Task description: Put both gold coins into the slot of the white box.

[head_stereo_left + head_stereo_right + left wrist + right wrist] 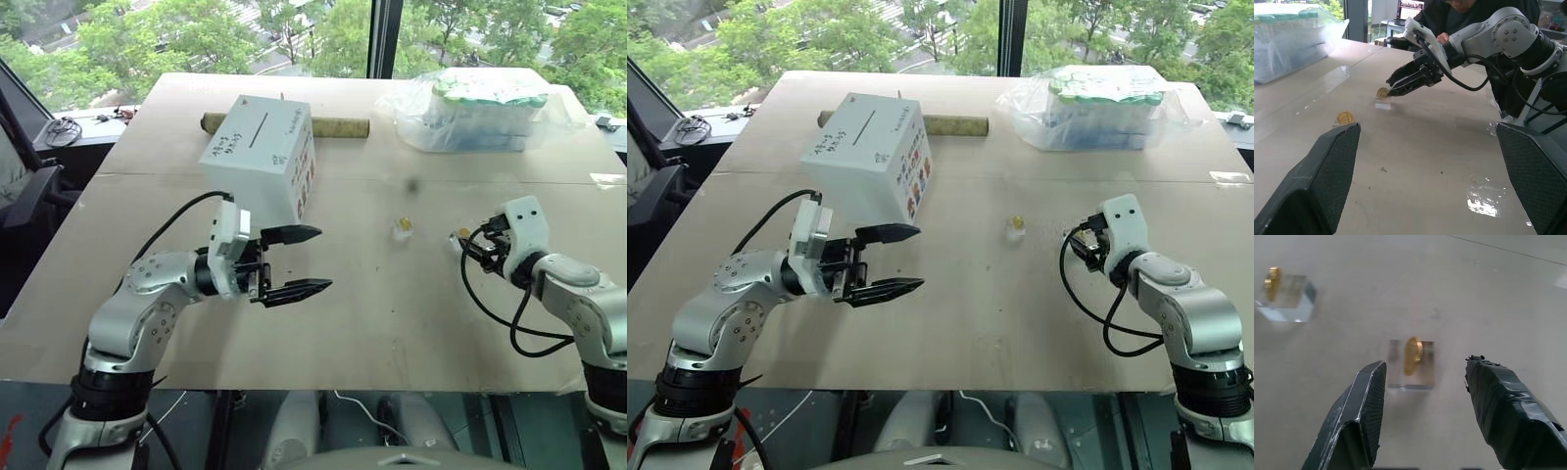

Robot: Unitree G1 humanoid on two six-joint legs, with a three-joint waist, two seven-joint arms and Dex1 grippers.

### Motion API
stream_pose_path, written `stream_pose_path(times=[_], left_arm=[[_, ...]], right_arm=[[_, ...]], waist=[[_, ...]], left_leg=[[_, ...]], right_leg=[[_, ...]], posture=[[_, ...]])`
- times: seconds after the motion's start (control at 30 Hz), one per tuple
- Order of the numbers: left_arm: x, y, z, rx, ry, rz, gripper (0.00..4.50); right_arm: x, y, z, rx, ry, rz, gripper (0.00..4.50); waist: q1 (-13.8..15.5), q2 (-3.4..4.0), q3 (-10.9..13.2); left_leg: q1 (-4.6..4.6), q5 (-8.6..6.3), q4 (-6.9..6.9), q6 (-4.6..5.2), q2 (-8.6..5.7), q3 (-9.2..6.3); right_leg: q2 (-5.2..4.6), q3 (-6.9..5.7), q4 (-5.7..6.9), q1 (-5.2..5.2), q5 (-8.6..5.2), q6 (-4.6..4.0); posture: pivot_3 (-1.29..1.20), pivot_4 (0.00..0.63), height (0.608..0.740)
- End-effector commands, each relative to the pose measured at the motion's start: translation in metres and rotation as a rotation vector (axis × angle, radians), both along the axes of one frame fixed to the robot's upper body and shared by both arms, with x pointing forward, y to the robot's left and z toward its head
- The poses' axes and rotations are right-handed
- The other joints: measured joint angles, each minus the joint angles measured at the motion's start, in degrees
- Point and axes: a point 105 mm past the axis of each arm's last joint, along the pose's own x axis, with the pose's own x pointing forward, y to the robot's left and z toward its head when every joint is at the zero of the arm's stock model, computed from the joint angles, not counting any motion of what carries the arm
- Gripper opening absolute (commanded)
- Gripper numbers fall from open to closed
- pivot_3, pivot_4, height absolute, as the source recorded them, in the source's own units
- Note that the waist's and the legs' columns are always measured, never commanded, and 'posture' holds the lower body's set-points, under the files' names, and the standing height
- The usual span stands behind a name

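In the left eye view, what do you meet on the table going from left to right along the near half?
left gripper with open jaws → gold coin on a clear stand → second gold coin → right gripper open at that coin.

Bagged packs (480,110), cardboard tube (338,126), table (392,313)

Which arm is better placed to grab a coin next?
Right. The right end effector is open with its fingers on either side of the nearer gold coin. The left end effector hangs open beside the white box, away from both coins.
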Motion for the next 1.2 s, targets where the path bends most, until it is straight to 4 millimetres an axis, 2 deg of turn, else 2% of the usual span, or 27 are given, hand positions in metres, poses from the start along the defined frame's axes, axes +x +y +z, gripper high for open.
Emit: stream_pose_path(times=[0.03,0.43,0.53,0.6,1.2], left_arm=[[-0.006,-0.003,0.008,-0.010,-0.036,-0.004,4.50],[-0.006,-0.005,0.005,0.012,-0.042,0.039,4.50],[-0.006,-0.005,0.005,0.012,-0.041,0.043,4.50],[-0.006,-0.004,0.006,0.011,-0.039,0.045,4.50],[-0.007,-0.003,0.006,0.008,-0.028,0.054,4.50]], right_arm=[[0.007,-0.004,0.016,0.014,-0.059,0.004,2.81],[0.013,0.010,0.017,0.074,-0.052,0.067,2.81],[0.013,0.011,0.015,0.075,-0.046,0.076,2.08],[0.013,0.011,0.014,0.075,-0.044,0.077,1.16],[0.011,0.012,0.012,0.078,-0.020,0.098,1.16]], waist=[[-0.24,0.00,0.00],[-0.39,0.00,0.00],[-0.41,0.00,0.00],[-0.42,0.00,0.00],[-0.42,0.00,0.00]], left_leg=[[0.01,0.00,0.00,0.00,0.00,0.00],[0.02,0.00,0.00,0.00,0.01,0.02],[0.02,0.00,0.01,0.00,0.01,0.02],[0.02,0.00,0.01,0.00,0.01,0.02],[0.03,0.00,0.01,0.00,0.01,0.02]], right_leg=[[0.00,0.00,0.01,0.00,0.00,0.00],[0.01,0.04,0.04,0.00,0.00,0.00],[0.01,0.04,0.04,0.00,0.00,0.00],[0.01,0.04,0.04,0.00,0.00,0.00],[0.01,0.04,0.06,-0.01,0.00,0.00]], posture=[[0.00,0.150,0.740],[0.00,0.150,0.740],[0.00,0.150,0.740],[0.00,0.150,0.740],[0.00,0.150,0.740]])
